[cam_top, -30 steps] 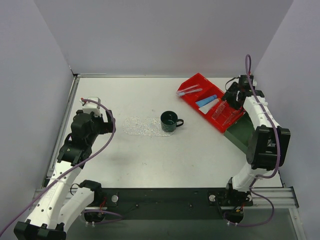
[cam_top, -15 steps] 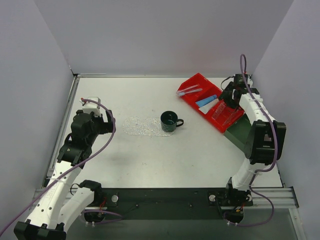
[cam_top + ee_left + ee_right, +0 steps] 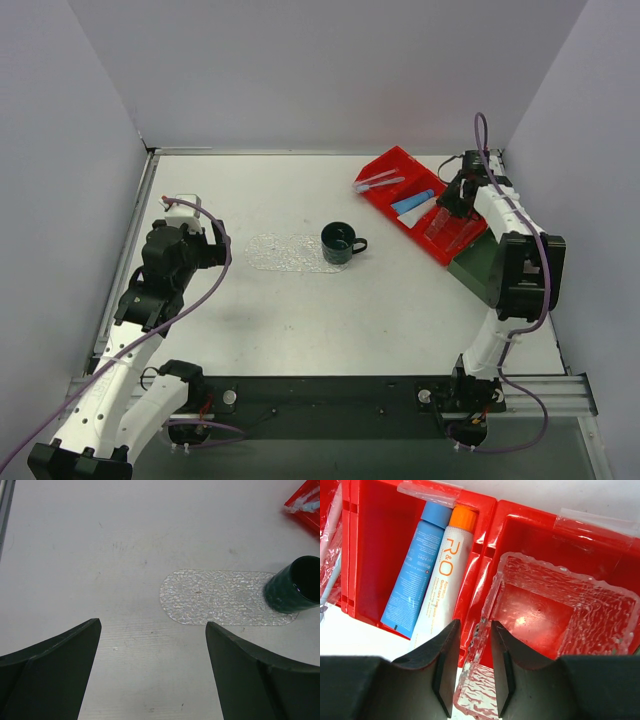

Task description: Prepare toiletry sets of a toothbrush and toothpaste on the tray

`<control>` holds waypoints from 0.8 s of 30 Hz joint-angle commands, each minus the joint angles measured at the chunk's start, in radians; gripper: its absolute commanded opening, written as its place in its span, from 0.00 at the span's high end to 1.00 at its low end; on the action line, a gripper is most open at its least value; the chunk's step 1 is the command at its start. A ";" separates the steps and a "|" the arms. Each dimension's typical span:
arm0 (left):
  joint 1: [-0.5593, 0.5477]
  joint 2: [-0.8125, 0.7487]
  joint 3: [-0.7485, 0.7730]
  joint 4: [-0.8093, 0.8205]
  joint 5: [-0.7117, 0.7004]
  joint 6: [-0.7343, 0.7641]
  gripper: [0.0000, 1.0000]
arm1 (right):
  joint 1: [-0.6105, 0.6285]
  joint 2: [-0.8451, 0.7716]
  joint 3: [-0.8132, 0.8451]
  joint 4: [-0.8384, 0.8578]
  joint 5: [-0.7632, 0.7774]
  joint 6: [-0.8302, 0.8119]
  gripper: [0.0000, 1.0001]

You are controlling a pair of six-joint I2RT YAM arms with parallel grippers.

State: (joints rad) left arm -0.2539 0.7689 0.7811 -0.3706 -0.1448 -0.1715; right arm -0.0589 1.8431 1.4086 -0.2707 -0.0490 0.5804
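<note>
The tray (image 3: 288,252) (image 3: 220,597), a flat oval of clear glittery plastic, lies mid-table with a mug on its right end. A blue tube (image 3: 415,580) (image 3: 413,202) and a white tube (image 3: 444,575) lie side by side in the red bin's (image 3: 400,160) middle compartment. Wrapped toothbrushes (image 3: 378,181) (image 3: 304,504) lie in its far compartment. My right gripper (image 3: 475,625) (image 3: 455,200) stands over the bin, jaws narrowed astride the wall of a clear textured box (image 3: 560,595); a gap still shows on the left side. My left gripper (image 3: 152,625) (image 3: 215,243) hovers wide open, left of the tray.
A dark green mug (image 3: 342,243) (image 3: 295,585) stands on the tray's right end. A dark green rectangular tray (image 3: 475,268) lies under the red bin's near corner, close to the right wall.
The right gripper has moved a little left and forward over the bin, and its jaws have narrowed round the clear box's wall. The left arm has not moved.
</note>
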 commanded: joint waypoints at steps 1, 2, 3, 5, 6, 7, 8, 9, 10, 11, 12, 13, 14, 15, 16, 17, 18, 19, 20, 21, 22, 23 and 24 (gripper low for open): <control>-0.001 -0.008 0.006 0.035 0.007 0.004 0.03 | 0.001 -0.005 0.041 -0.032 0.021 0.022 0.75; -0.001 -0.010 0.006 0.035 0.007 0.003 0.03 | 0.001 -0.010 0.039 -0.033 0.021 0.024 0.76; -0.001 -0.011 0.006 0.035 0.005 0.004 0.03 | 0.001 -0.013 0.039 -0.035 0.021 0.027 0.79; -0.001 -0.010 0.004 0.036 0.005 0.006 0.03 | -0.001 -0.024 0.038 -0.039 0.024 0.029 0.82; 0.001 -0.010 0.006 0.035 0.004 0.004 0.03 | 0.001 -0.028 0.038 -0.039 0.024 0.030 0.86; -0.001 -0.011 0.006 0.036 0.005 0.006 0.03 | -0.001 -0.033 0.036 -0.041 0.024 0.033 0.88; -0.001 -0.011 0.006 0.036 0.005 0.004 0.03 | -0.001 -0.042 0.036 -0.044 0.026 0.033 0.90; -0.001 -0.011 0.006 0.035 0.005 0.004 0.03 | -0.001 -0.048 0.033 -0.044 0.028 0.035 0.93; -0.001 -0.011 0.006 0.035 0.005 0.004 0.03 | -0.002 -0.053 0.032 -0.047 0.029 0.036 0.94; -0.001 -0.013 0.006 0.035 0.005 0.006 0.03 | -0.002 -0.064 0.030 -0.045 0.029 0.036 0.95; -0.001 -0.013 0.006 0.035 0.005 0.004 0.03 | -0.002 -0.070 0.027 -0.047 0.031 0.039 0.98; -0.001 -0.013 0.006 0.036 0.005 0.004 0.03 | -0.002 -0.077 0.026 -0.047 0.031 0.038 0.99; -0.001 -0.013 0.006 0.035 0.005 0.004 0.03 | -0.002 -0.088 0.023 -0.047 0.032 0.039 1.00; -0.001 -0.013 0.006 0.035 0.005 0.004 0.03 | -0.002 -0.094 0.021 -0.047 0.032 0.039 1.00; -0.001 -0.014 0.006 0.035 0.005 0.004 0.03 | -0.002 -0.102 0.015 -0.047 0.031 0.038 1.00; -0.001 -0.013 0.006 0.036 0.005 0.004 0.03 | -0.002 -0.114 0.012 -0.047 0.031 0.036 1.00; -0.001 -0.014 0.004 0.038 0.005 0.006 0.03 | -0.001 -0.120 0.010 -0.047 0.028 0.036 1.00; -0.001 -0.013 0.006 0.035 0.005 0.006 0.03 | -0.002 -0.128 0.004 -0.048 0.026 0.038 1.00; -0.001 -0.013 0.006 0.036 0.007 0.004 0.03 | -0.001 -0.142 0.000 -0.047 0.024 0.035 1.00; -0.001 -0.013 0.006 0.038 0.007 0.004 0.03 | -0.001 -0.151 -0.003 -0.047 0.021 0.036 1.00; -0.001 -0.014 0.006 0.038 0.008 0.004 0.03 | -0.002 -0.159 -0.007 -0.045 0.020 0.033 1.00; -0.002 -0.013 0.004 0.038 0.008 0.004 0.03 | -0.002 -0.175 -0.014 -0.045 0.017 0.033 1.00; -0.001 -0.013 0.006 0.038 0.010 0.006 0.03 | -0.002 -0.185 -0.020 -0.042 0.012 0.030 1.00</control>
State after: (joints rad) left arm -0.2535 0.7685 0.7811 -0.3706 -0.1448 -0.1715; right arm -0.0620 1.7542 1.4029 -0.3191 -0.0135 0.6029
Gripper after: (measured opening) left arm 0.968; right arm 0.037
